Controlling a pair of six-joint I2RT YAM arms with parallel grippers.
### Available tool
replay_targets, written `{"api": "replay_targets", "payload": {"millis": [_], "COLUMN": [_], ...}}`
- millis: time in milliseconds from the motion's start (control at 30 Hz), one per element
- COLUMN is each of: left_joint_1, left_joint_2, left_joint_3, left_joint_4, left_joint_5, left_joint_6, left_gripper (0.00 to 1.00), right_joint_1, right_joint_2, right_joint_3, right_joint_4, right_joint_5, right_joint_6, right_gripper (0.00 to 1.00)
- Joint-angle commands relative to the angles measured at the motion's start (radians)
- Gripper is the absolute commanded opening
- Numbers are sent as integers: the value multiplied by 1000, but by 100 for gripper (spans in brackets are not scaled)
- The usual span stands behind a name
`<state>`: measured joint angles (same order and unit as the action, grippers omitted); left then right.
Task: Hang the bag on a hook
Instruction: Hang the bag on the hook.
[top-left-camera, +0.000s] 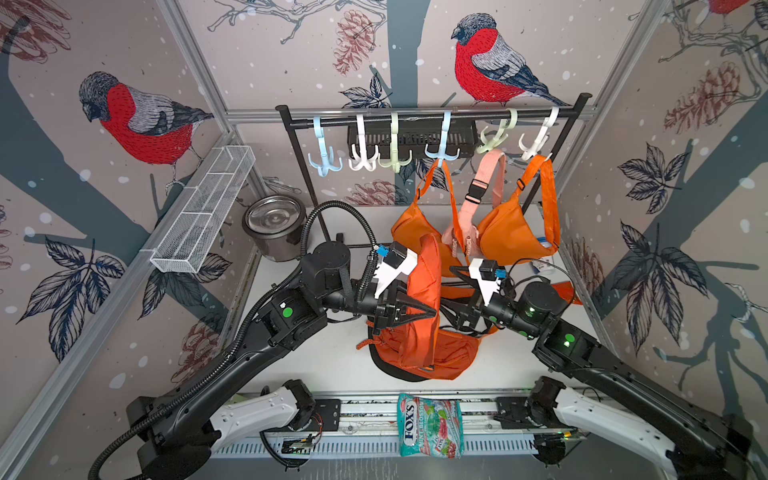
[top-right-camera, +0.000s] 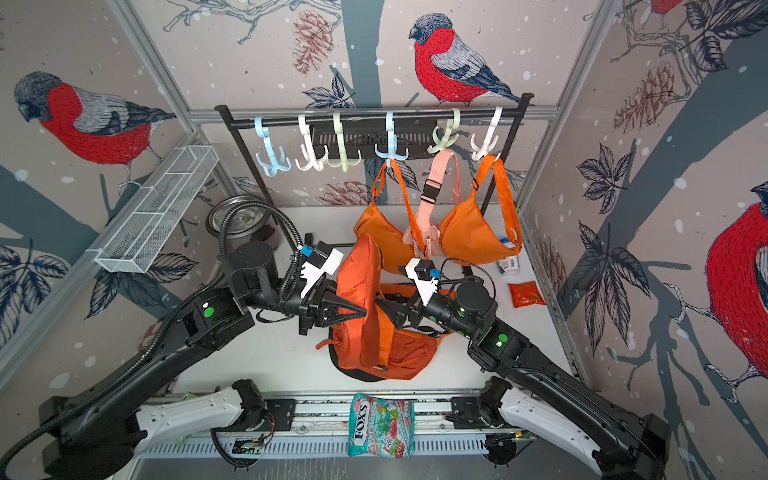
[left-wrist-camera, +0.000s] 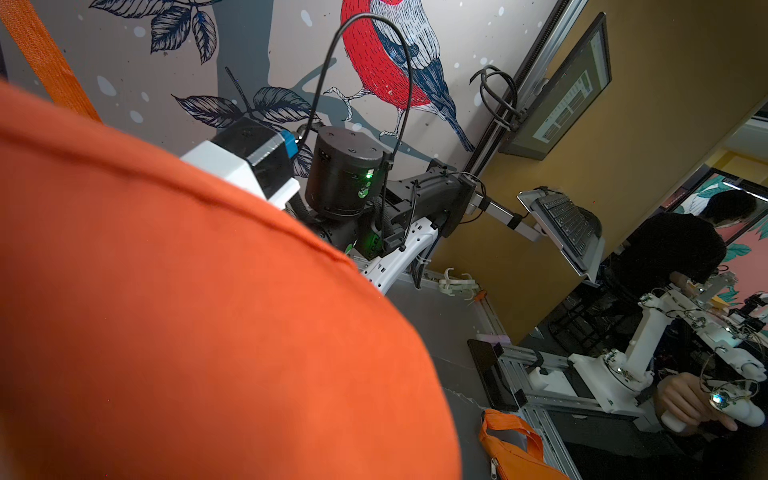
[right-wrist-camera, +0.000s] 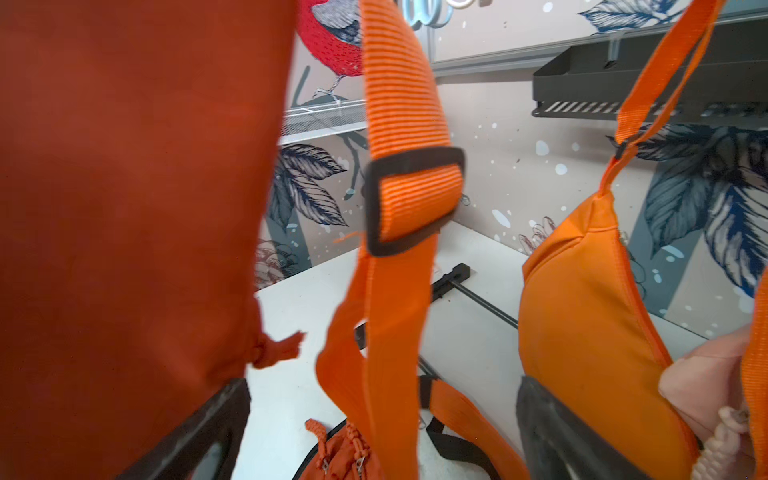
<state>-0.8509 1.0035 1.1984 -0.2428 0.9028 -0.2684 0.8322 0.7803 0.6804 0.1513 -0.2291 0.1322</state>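
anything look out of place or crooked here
A candy bag lies on the front rail, off the table. The green hook and white hook at the rod's right end hang tilted; the rest hang straight.

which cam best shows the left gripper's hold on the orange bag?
Both top views: left gripper shut on the orange bag, tips visible. Left wrist shows only its fabric; right wrist shows fabric and strap, not that gripper.
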Motion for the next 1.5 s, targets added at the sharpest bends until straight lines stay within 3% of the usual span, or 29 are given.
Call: {"api": "replay_targets", "payload": {"millis": [0,233,333,433,567,667,967,1100,1300,1467], "left_joint_1": [2,3,2,3,2,2,3,3,3,3], "left_joint_2": [-12,-36,-50,-70,-94,-107,-124,-128,-128,-128], "left_joint_3": [-10,-35,-44,-60,-83,-95,-115,-118,-124,-125], "left_joint_4": [49,60,59,67,71,74,87,87,100,100], "left_joint_5": [30,16,6,-2,-17,-24,-35,-39,-39,-39], "left_joint_6": [-15,-19,-15,-18,-20,-20,-24,-23,-28,-28], "left_gripper": [0,0,0,0,0,0,0,0,0,0], "right_joint_1": [11,79,87,76,64,58,54,54,57,56], "right_joint_2": [30,108,120,120,119,122,132,144,175,226], "right_joint_3": [6,18,21,22,36,44,50,62,70,100], "right_joint_4": [117,193,200,202,193,183,182,177,193,177], "right_joint_5": [37,111,227,348,405,419,423,373,253,207], "right_joint_6": [32,45,67,95,114,116,117,110,88,87], "right_gripper": [99,98,93,78,44,34,19,20,38,37]}}
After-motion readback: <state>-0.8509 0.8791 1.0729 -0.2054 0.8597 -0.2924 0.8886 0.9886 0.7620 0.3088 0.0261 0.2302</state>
